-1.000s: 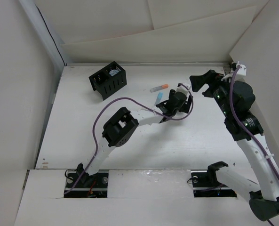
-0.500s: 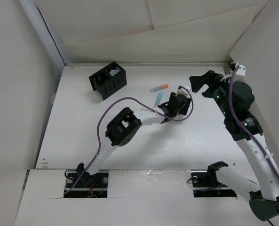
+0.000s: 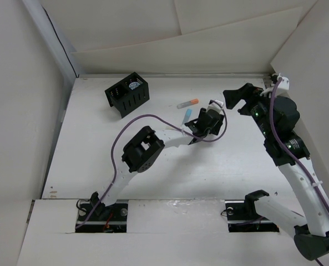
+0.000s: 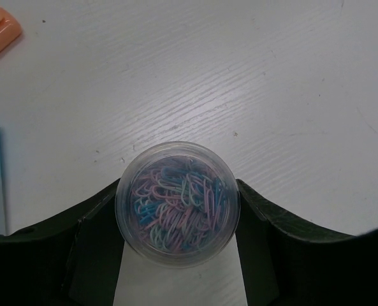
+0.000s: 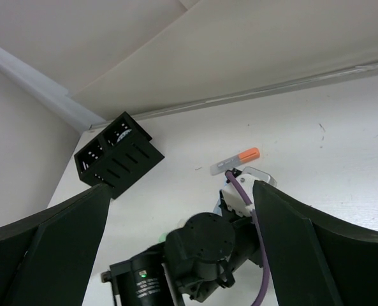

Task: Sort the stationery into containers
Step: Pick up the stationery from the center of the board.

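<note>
Narrower now than second ago: left gripper (image 4: pixel 179 191), fingers (image 4: pixel 99 223) against both sides of clip tub (image 4: pixel 177 205), right of centre on table (image 4: pixel 271 76). I judge tub light, rigid, smooth-walled, slippery; take round wall low, squeeze gently. My right gripper (image 5: pixel 181 191) wide, empty, raised.

Both arms pair white link shells with black joint housings. The left arm (image 3: pixel 170 137) has a bulky black block partway along it, and a purple left cable (image 3: pixel 136 118) arcs beside its links. The right arm (image 3: pixel 297 177) shows round black motor housings, a purple right cable (image 3: pixel 272 119), a tiny green light (image 3: pixel 257 114) and a white connector (image 3: pixel 282 83). The left hand (image 4: pixel 177 204) and right hand (image 5: pixel 181 186) have broad matte-black fingers (image 4: pixel 48 255). A small sticker (image 5: pixel 139 274) on the left wrist, perhaps printed, is unreadable.
</note>
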